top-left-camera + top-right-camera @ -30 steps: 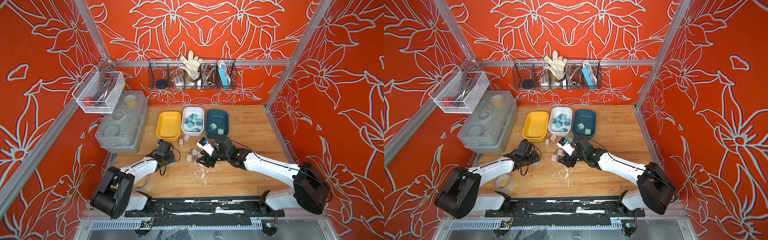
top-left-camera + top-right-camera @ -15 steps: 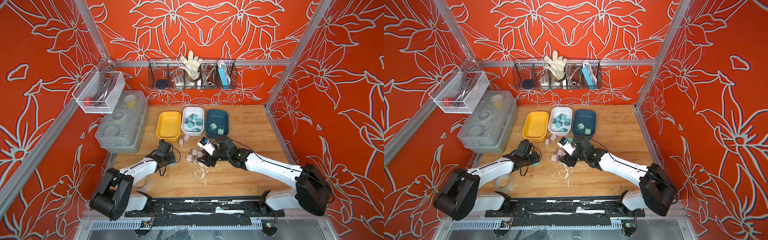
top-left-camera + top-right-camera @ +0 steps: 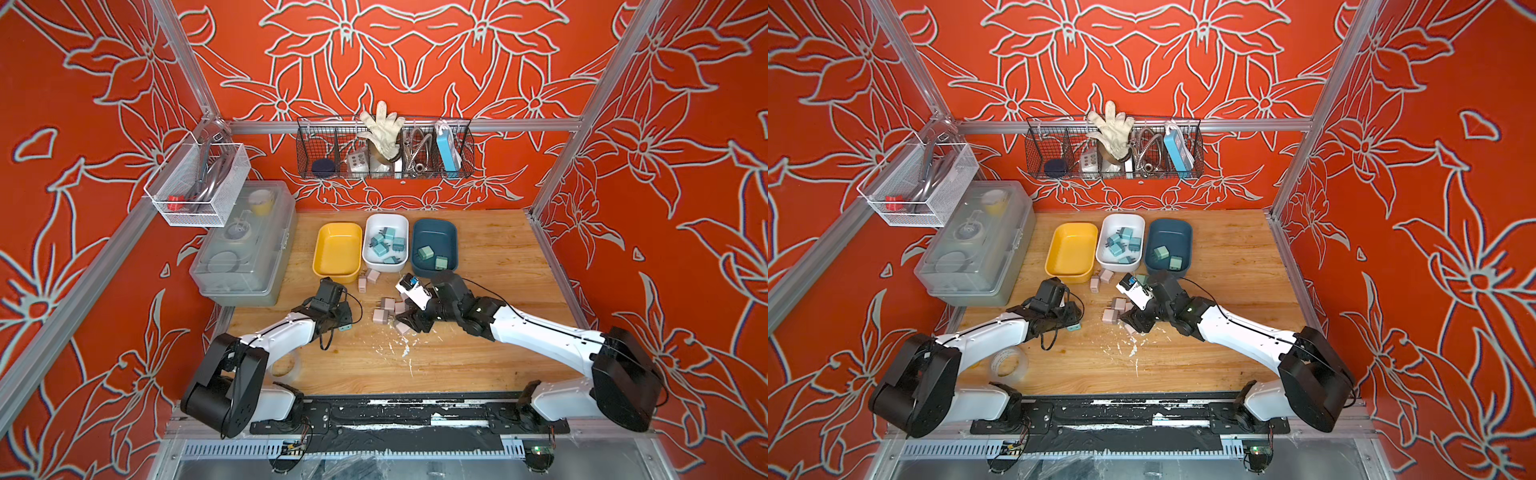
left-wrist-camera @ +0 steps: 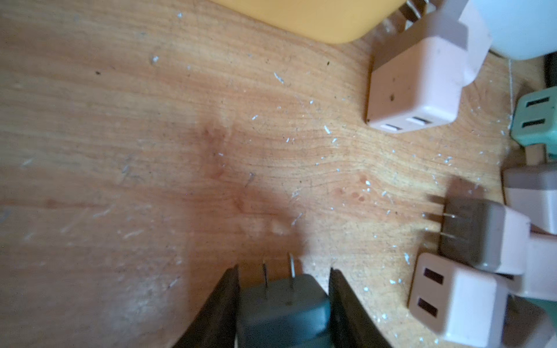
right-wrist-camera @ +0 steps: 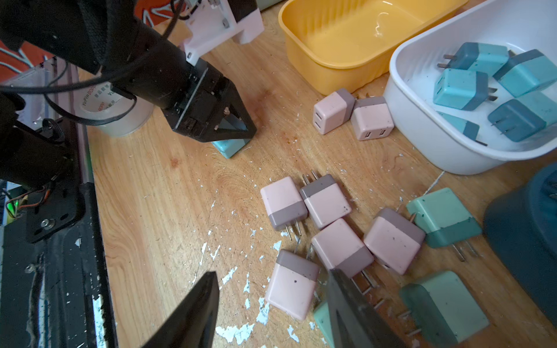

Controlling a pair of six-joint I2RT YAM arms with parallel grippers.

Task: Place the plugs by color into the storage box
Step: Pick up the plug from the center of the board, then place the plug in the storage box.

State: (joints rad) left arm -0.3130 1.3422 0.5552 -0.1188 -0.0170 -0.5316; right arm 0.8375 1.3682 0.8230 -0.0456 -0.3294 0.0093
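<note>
Both grippers have barely moved — left gripper (image 4: pixel 284 268) stays clamped on a blue plug (image 4: pixel 280 307); right gripper (image 5: pixel 272 272), jaws wide, hangs over a pink plug (image 5: pixel 291 292) mid-worktop (image 5: pixel 165 195).

Pale glove (image 3: pixel 381 129) in black wire basket (image 3: pixel 314 142) on back wall; tape roll (image 5: pixel 130 122) on wooden table (image 3: pixel 498 257).

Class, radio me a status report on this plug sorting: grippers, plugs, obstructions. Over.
Left gripper shut on blue plug. Right gripper open, over pink plug. Yellow bin empty. Neighbouring pink plugs crowd the right gripper.
</note>
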